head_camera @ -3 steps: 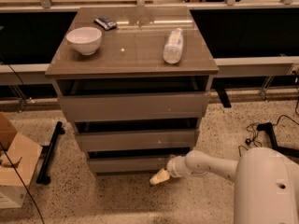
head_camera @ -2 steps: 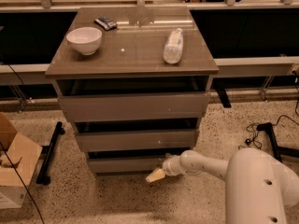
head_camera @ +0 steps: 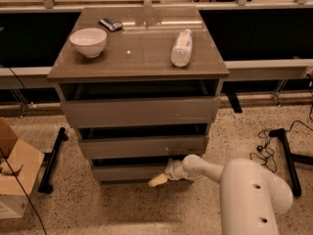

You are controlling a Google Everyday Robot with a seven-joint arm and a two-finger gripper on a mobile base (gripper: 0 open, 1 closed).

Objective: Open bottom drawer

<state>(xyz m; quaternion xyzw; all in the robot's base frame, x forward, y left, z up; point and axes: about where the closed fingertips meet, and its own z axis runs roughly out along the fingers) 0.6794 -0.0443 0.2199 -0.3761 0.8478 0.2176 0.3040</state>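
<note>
The bottom drawer (head_camera: 127, 172) is the lowest of three grey-taupe drawer fronts in the cabinet, flat and handleless, with a dark gap above it. My gripper (head_camera: 159, 180) is at the end of the white arm (head_camera: 205, 169), low at the right part of the drawer front, just below its lower edge. Its yellowish fingertip (head_camera: 157, 180) points left.
On the cabinet top (head_camera: 142, 58) stand a white bowl (head_camera: 88, 41), a lying plastic bottle (head_camera: 181, 47) and a small dark packet (head_camera: 111, 23). A cardboard box (head_camera: 14, 170) sits at the left, a black stand (head_camera: 51, 160) beside it. Cables and a black stand (head_camera: 283, 151) lie at the right.
My gripper has moved left along the foot of the bottom drawer front. The drawer front looks unchanged.
</note>
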